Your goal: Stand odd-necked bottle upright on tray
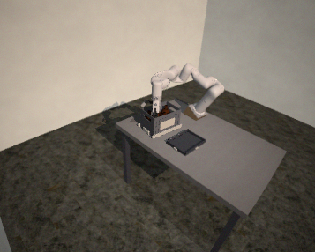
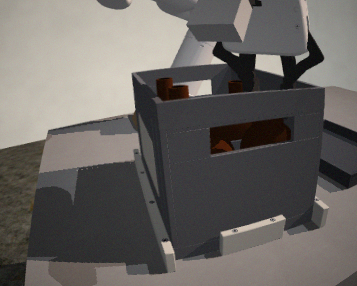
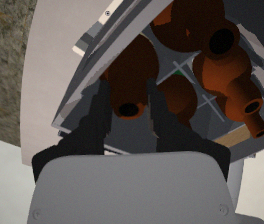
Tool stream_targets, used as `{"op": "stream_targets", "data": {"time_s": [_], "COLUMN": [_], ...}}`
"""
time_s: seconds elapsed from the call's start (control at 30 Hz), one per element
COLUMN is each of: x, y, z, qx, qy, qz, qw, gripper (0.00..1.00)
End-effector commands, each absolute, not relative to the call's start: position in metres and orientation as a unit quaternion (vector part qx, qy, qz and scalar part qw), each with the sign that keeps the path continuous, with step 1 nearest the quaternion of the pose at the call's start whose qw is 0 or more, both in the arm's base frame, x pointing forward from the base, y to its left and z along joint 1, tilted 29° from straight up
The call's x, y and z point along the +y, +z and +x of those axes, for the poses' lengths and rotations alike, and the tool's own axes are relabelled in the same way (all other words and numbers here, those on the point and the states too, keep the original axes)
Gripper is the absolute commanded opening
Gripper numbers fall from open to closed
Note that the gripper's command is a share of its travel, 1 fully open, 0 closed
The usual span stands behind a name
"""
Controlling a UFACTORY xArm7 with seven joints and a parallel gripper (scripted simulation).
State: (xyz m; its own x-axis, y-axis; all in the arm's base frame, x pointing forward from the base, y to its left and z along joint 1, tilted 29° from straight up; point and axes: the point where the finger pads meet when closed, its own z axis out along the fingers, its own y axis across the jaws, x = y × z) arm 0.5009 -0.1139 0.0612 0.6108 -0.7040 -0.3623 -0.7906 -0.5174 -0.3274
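Crate walls (image 1: 153, 126) (image 2: 243, 185) (image 3: 90, 62) around brown bottles (image 1: 166, 110) (image 2: 178, 92) (image 3: 131, 75)

Bottle (image 3: 132, 67) between the fingers, crate wall (image 3: 90, 62) (image 2: 238, 175) close alongside

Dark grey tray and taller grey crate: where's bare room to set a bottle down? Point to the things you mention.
The dark grey tray (image 1: 185, 142) (image 2: 345, 150): its whole visible floor, bordered by the low raised rim. Crowded: the taller grey crate (image 1: 152, 127) (image 2: 238, 185) (image 3: 133, 25), where brown bottles (image 1: 166, 110) (image 2: 178, 93) (image 3: 215, 70) and the gripper's black fingers (image 2: 248, 75) leave only narrow floor slivers.
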Motion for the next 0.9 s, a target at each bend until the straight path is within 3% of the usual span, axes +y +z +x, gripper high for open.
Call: {"op": "stream_targets", "data": {"time_s": [0.0,0.03,0.87], "x": [-0.1152,-0.1152,-0.1152], "y": [0.063,0.063,0.063], "z": [0.5017,0.5017,0.5017], "qx": [0.432,0.432,0.432], "qy": [0.09,0.09,0.09], "qz": [-0.866,-0.866,-0.866], "qw": [0.235,0.235,0.235], "gripper": [0.0,0.65,0.65]}}
